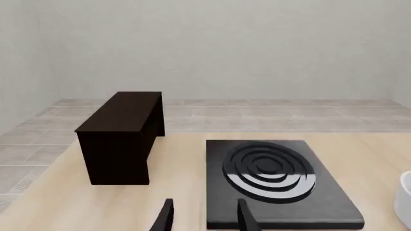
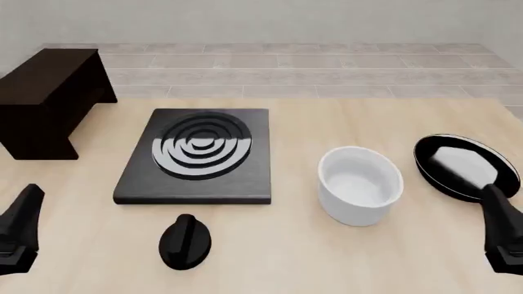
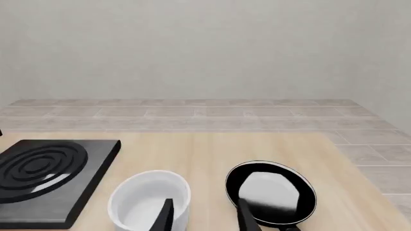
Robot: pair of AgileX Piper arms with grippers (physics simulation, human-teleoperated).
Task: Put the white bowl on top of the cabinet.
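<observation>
The white bowl (image 2: 361,184) stands upright on the table, right of the middle; it also shows in the right wrist view (image 3: 149,202) and as a sliver in the left wrist view (image 1: 405,198). At the far left stands the dark cabinet (image 2: 49,98), its flat top (image 1: 125,111) bare. My left gripper (image 2: 26,208) hovers low at the near left edge, open (image 1: 205,219), holding nothing. My right gripper (image 2: 496,211) is at the near right edge, open (image 3: 205,217), with the bowl ahead of one finger and a black pan ahead of the other.
A black stove plate (image 2: 196,156) with concentric rings lies between cabinet and bowl. The black frying pan (image 2: 464,166) sits right of the bowl. A small black knob-like object (image 2: 185,242) lies near the front edge. Tiled floor lies beyond the table's far edge.
</observation>
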